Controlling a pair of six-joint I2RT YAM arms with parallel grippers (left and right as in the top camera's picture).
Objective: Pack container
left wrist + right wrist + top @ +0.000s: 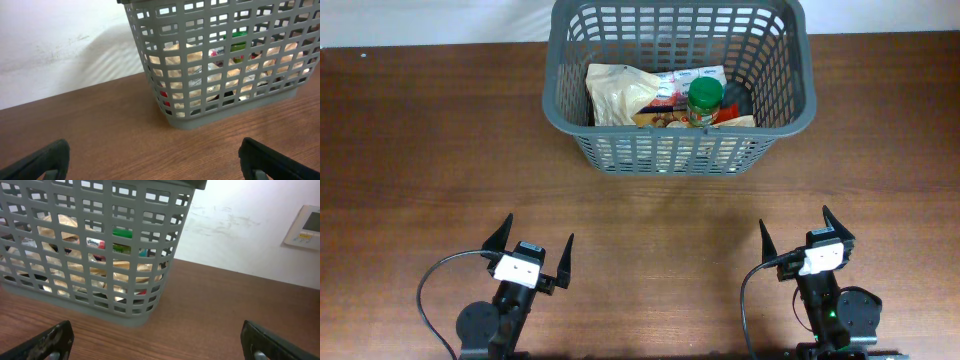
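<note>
The dark grey lattice basket (560, 90) stands at the far middle of the brown table. Inside lie a pale bag (618, 92), a jar with a green lid (705, 95) and other packets. The basket also shows in the left wrist view (150, 35) and the right wrist view (175, 245), with the items visible through the slots. My left gripper (534, 248) is open and empty near the front left. My right gripper (797, 234) is open and empty near the front right. Both are well short of the basket.
A white wall runs behind the table, with a wall panel (303, 227) at the right in the right wrist view. Bare brown tabletop (650, 220) lies between the grippers and the basket.
</note>
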